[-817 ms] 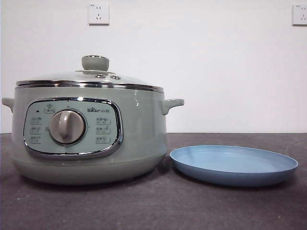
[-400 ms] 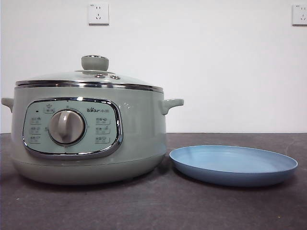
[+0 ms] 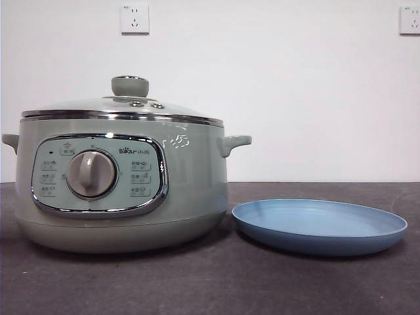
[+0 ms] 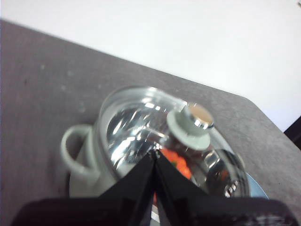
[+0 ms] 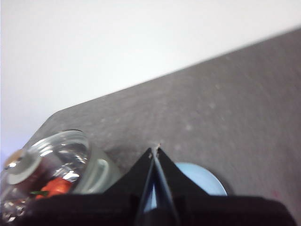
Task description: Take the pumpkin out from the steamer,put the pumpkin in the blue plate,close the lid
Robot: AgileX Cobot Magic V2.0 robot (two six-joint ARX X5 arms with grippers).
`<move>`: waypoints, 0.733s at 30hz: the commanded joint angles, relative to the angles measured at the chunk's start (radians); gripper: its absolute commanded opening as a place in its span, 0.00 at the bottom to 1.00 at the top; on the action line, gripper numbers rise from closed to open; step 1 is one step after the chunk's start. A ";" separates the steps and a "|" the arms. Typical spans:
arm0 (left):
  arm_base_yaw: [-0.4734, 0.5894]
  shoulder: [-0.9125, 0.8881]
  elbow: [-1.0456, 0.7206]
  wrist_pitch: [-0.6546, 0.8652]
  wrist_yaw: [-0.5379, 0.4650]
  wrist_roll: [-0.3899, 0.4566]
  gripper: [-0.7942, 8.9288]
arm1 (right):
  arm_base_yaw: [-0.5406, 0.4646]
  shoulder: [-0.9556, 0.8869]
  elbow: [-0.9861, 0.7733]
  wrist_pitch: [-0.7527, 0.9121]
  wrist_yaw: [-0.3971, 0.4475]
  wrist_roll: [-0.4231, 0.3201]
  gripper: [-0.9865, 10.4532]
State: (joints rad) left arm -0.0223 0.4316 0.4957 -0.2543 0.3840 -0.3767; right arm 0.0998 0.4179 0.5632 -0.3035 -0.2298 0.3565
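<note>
Left gripper (image 4: 154, 157), jaws closed, is held up short of the lid (image 4: 155, 132), apparently nearer its knob (image 4: 190, 126) than the closed right gripper (image 5: 155, 153).

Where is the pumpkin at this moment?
The pumpkin is inside the steamer, visible as orange through the closed glass lid in both wrist views; the blue plate stands beside the steamer.

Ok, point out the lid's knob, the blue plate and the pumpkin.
lid's knob (image 3: 130, 86), front view, side of the pale green knob.
blue plate (image 3: 319, 244), front view, its front outer wall.
pumpkin (image 4: 177, 163), left wrist view, orange patch seen through the glass lid.
</note>
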 commanded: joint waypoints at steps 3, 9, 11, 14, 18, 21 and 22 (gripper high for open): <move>0.002 0.106 0.127 -0.029 0.072 0.138 0.07 | 0.000 0.128 0.156 -0.057 -0.084 -0.141 0.07; 0.001 0.240 0.286 -0.129 0.204 0.219 0.08 | 0.000 0.283 0.331 -0.174 -0.235 -0.244 0.07; 0.001 0.274 0.327 -0.167 0.241 0.246 0.08 | 0.000 0.322 0.366 -0.196 -0.282 -0.269 0.08; 0.000 0.304 0.364 -0.196 0.271 0.277 0.08 | 0.000 0.364 0.396 -0.204 -0.333 -0.280 0.10; -0.007 0.314 0.370 -0.193 0.273 0.275 0.31 | 0.000 0.390 0.397 -0.201 -0.351 -0.280 0.28; -0.012 0.320 0.370 -0.186 0.270 0.271 0.47 | 0.000 0.399 0.397 -0.205 -0.337 -0.268 0.52; -0.012 0.322 0.370 -0.185 0.270 0.264 0.47 | 0.000 0.400 0.397 -0.206 -0.338 -0.267 0.55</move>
State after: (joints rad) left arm -0.0311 0.7521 0.8623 -0.4473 0.6525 -0.1219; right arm 0.0998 0.8169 0.9581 -0.5095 -0.5690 0.0891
